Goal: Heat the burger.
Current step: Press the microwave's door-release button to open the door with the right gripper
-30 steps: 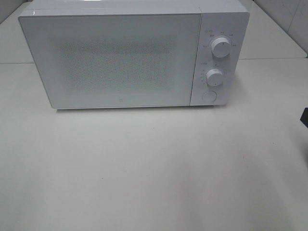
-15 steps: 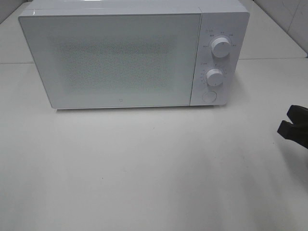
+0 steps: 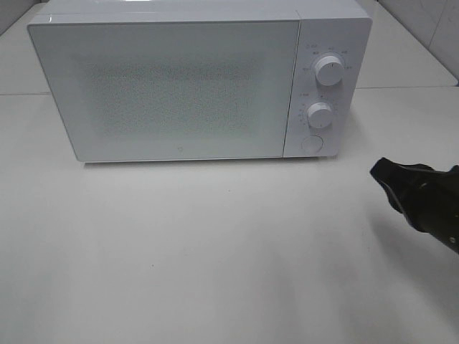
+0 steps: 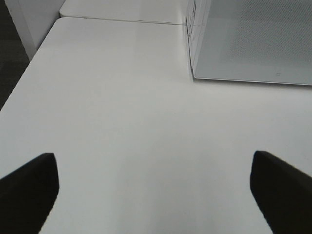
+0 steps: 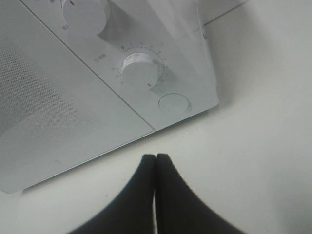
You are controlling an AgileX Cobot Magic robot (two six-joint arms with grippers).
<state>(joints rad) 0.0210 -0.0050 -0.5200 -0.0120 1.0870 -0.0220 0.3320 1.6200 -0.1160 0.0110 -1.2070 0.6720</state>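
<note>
Our right gripper point(image 3: 380, 172) is coming into the high view from the right edge. A second ago only a dark sliver was showing there; now it is reaching well in over the white table point(image 3: 215, 251), heading towards the control panel of the white box-shaped microwave oven point(image 3: 179, 79) but not yet touching it. Its black fingers point(image 5: 141, 195) are pressing tight together with nothing between them, which we are reading as a poking tip meant for the controls.

We are not seeing the burger in any view. The frosted door is closed, so we cannot tell whether it is already sitting inside. If it is, we are judging that starting the heat is what is left.

Our left gripper point(image 4: 153, 161) is hanging over bare table beside the oven, its fingers point(image 4: 29, 190) spread wide and holding nothing.

Counting: we are seeing one microwave, two round white dials, the upper dial point(image 3: 329, 71) and the lower dial point(image 3: 320, 115), one round white button point(image 3: 311, 143) below them, two grippers, and no burger.
</note>
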